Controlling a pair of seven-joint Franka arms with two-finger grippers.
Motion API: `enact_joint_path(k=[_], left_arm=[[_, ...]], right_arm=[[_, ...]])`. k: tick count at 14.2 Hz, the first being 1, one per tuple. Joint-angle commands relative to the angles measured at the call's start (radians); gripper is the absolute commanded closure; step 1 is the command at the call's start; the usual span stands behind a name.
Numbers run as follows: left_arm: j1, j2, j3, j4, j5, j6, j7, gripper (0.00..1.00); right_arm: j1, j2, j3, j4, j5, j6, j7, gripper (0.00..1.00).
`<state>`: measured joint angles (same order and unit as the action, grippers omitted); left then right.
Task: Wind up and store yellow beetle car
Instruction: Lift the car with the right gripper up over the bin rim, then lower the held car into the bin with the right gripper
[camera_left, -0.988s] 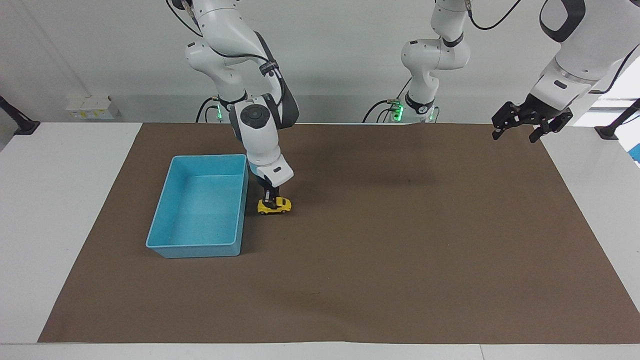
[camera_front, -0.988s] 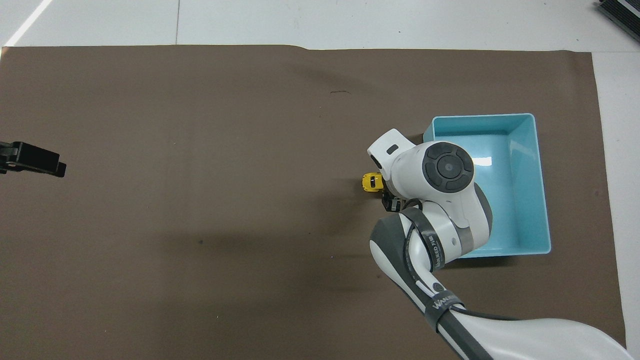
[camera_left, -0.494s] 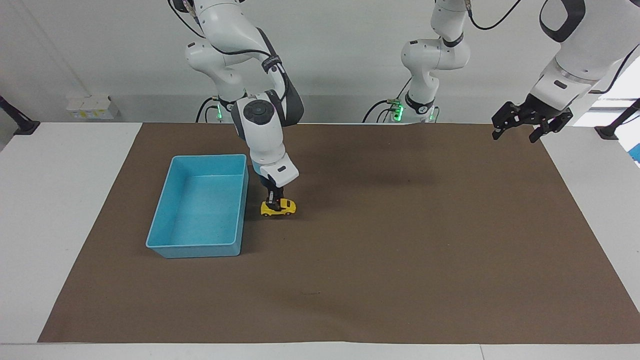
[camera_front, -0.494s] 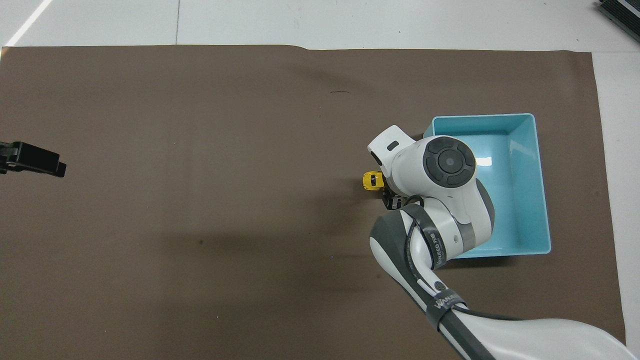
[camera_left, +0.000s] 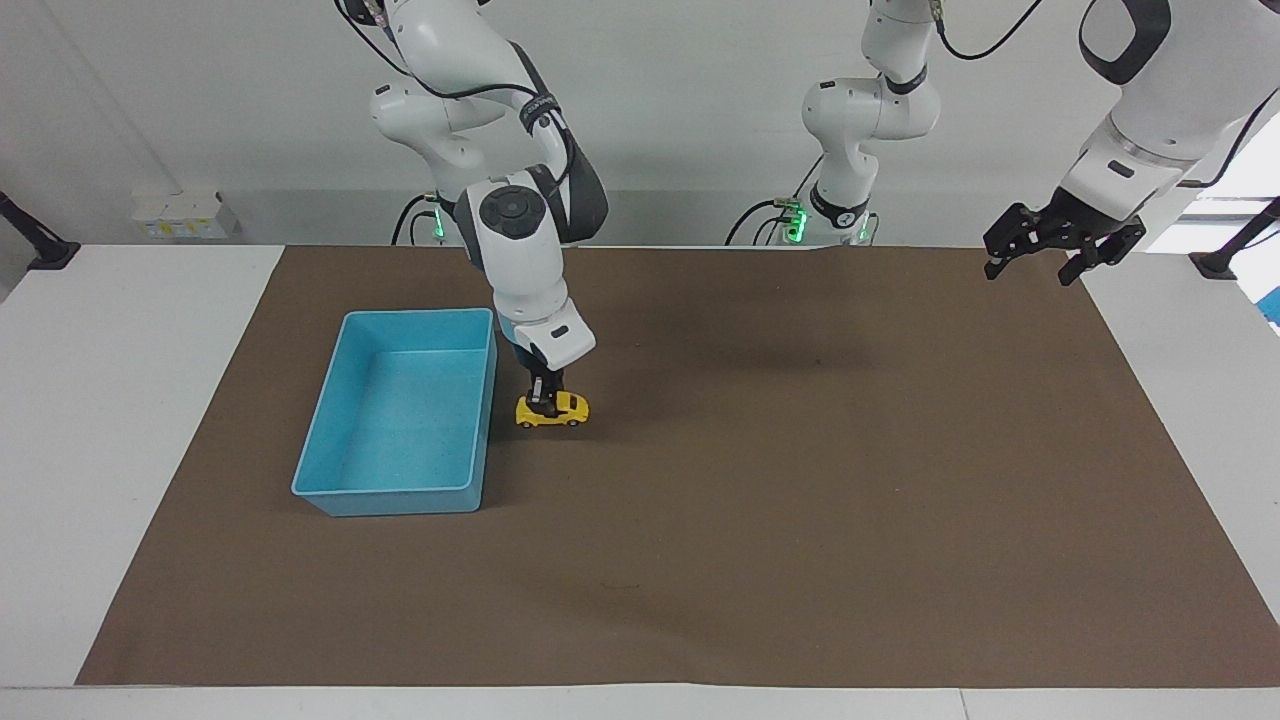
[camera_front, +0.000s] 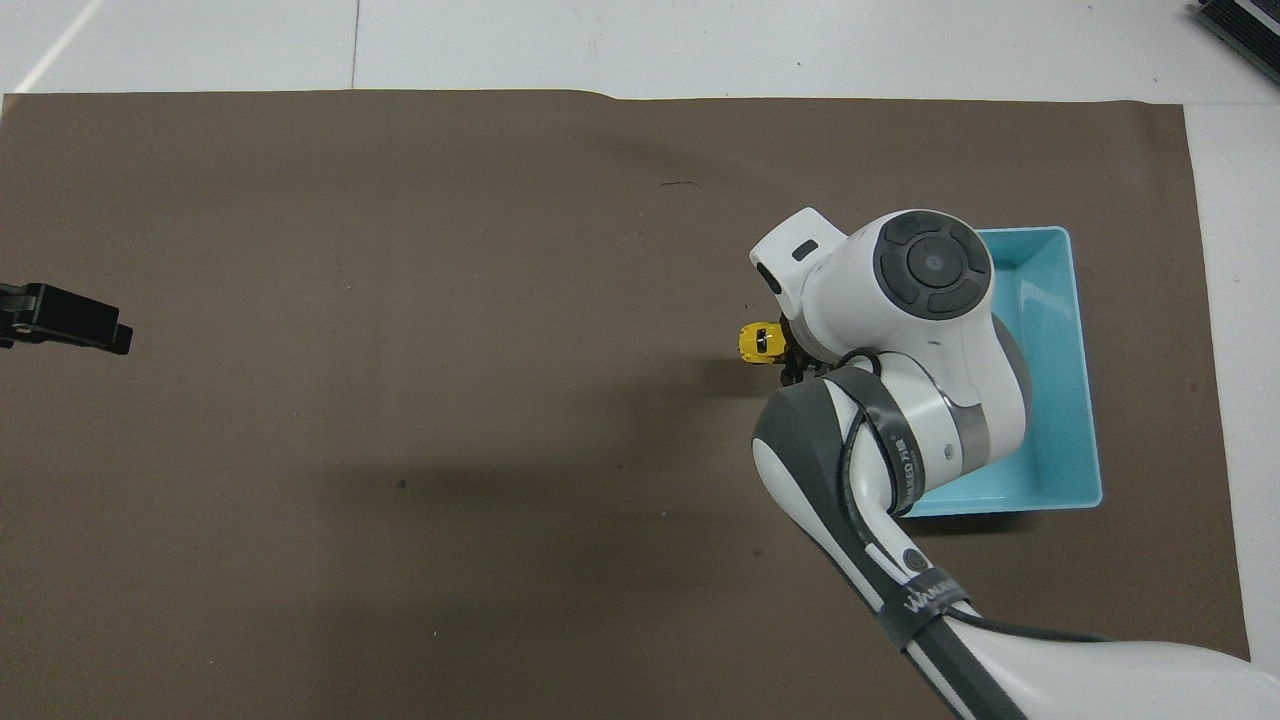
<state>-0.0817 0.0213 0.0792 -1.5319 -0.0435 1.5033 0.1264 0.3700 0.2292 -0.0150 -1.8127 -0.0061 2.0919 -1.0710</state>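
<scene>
Blue bin (camera_left: 400, 415) sits just beside the yellow beetle car (camera_left: 552, 411), toward the right arm's end of the desk (camera_left: 800, 500); its wall doesn't block the right arm there. Right end effector (camera_left: 541, 400) occupies space above the car. Left end effector (camera_left: 1062, 243) hangs over the mat's edge, well apart. Mat between is open.

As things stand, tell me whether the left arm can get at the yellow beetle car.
Probably not easily: the left gripper waits at its own end of the mat, and the right gripper already sits on the yellow beetle car.
</scene>
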Motion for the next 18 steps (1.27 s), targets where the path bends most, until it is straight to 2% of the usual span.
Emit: enact_joint_path(k=[1,9,11,14,18], left_arm=[[0.016,-0.006,-0.012,0.006,0.016,-0.015,-0.007,0.00],[0.016,-0.006,-0.012,0.006,0.016,-0.015,-0.007,0.00],[0.016,-0.006,-0.012,0.006,0.016,-0.015,-0.007,0.00],[0.016,-0.006,-0.012,0.006,0.016,-0.015,-0.007,0.00],[0.016,-0.006,-0.012,0.006,0.016,-0.015,-0.007,0.00]], right_arm=[[-0.051,-0.042,0.004,0.010,0.001,-0.071,-0.065,1.00],[-0.225,-0.088,0.003,-0.011,0.020,-0.176,-0.366,1.00],[-0.298,-0.091,0.004,-0.027,0.053,-0.167,-0.456,1.00],[-0.322,-0.097,0.000,-0.046,0.071,-0.159,-0.506,1.00],[-0.328,-0.153,-0.002,-0.174,0.069,-0.069,-0.509,1.00]])
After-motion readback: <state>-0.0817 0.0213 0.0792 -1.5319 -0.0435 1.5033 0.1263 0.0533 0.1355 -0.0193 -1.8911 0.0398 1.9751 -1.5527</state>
